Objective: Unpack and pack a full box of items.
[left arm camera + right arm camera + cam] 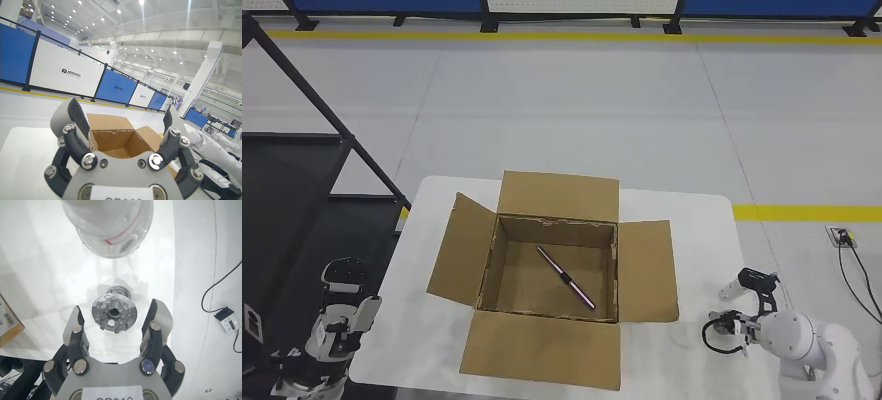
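— So, the jaws first: how does the right gripper [116, 307] stand?

— Spread wide, clamped on nothing. In its wrist view a grey cast-metal hub with a round flange and a hole through its middle [114, 312] shows between the two fingers, with a gap on either side. Neither pad touches it.

— And where is that hub lying?

— On the white table [697, 220], near its right edge and toward the near right corner, well apart from the box.

— The left gripper [122, 109]?

— Released as well, both fingers splayed, nothing between them. It hangs off the table's near left corner, tilted up and facing across the surface toward the box.

— Tell me about the box.

— An open brown cardboard box [554, 233] sits in the middle of the table. All four flaps are folded outward: one lies toward the far edge, one toward the near edge, and one to each side.

— Anything inside?

— One slim dark rod with a purplish tint [565, 277]. It lies flat on the box floor, slanting from the far left toward the near right, touching no wall as far as I can tell.

— Beyond the table?

— On the pale floor to the right is a small grey socket block [226, 323] with a black cable [205, 298] running from it.
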`<action>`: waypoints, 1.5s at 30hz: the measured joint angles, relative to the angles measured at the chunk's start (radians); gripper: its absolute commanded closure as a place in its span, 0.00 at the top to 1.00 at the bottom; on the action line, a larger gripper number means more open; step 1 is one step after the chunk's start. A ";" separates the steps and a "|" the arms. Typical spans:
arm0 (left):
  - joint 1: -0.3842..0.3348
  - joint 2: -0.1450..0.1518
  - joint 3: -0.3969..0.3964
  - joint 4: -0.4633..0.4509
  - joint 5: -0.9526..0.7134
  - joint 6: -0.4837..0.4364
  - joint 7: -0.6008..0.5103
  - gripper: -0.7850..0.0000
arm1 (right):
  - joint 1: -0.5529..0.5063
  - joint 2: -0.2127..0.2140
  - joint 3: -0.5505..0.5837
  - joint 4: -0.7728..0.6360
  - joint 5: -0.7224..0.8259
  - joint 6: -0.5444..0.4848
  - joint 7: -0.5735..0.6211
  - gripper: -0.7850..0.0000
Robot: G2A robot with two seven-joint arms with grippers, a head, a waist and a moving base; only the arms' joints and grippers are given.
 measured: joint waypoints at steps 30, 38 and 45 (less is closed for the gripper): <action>0.000 0.000 0.000 0.000 0.000 0.000 0.000 1.00 | -0.101 0.030 -0.004 -0.609 0.100 -0.007 0.024 0.00; 0.000 0.000 0.000 0.000 0.000 0.000 0.000 1.00 | 0.077 0.027 -0.218 -0.658 0.073 0.050 0.006 0.00; 0.000 0.000 0.000 0.000 0.000 0.000 0.000 1.00 | 0.349 -0.004 -0.559 -0.424 0.077 0.091 0.013 0.00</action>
